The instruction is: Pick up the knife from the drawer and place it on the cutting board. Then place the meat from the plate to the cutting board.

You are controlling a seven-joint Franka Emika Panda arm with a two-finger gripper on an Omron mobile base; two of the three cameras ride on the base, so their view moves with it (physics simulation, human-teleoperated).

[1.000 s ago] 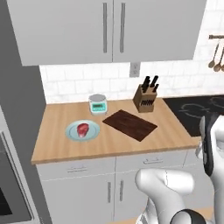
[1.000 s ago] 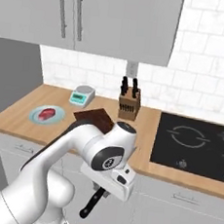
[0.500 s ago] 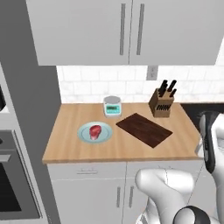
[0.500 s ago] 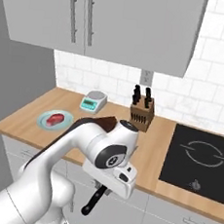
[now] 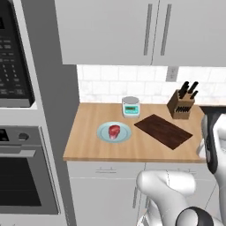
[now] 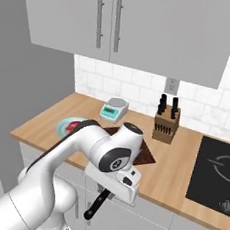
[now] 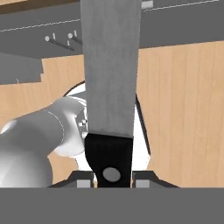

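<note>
Pale wood forms the counter (image 5: 88, 132), where the plate (image 5: 103, 134) sits with the meat (image 5: 114, 130) on it. Just to its right lies the cutting board (image 5: 163, 130), bare. Behind them stand a small kitchen scale (image 5: 130, 106) and a knife block (image 5: 180, 105) with black handles; the scale's display cannot be read, and no writing is legible anywhere. The gripper (image 6: 113, 191) hangs below the counter edge in front of the lower cabinets, its fingers closed on the knife (image 6: 96, 206), whose dark handle points down and to the left. In the hand view the knife's grey blade (image 7: 111, 65) runs up the picture from its black handle (image 7: 108, 162), clamped between the fingertips.
</note>
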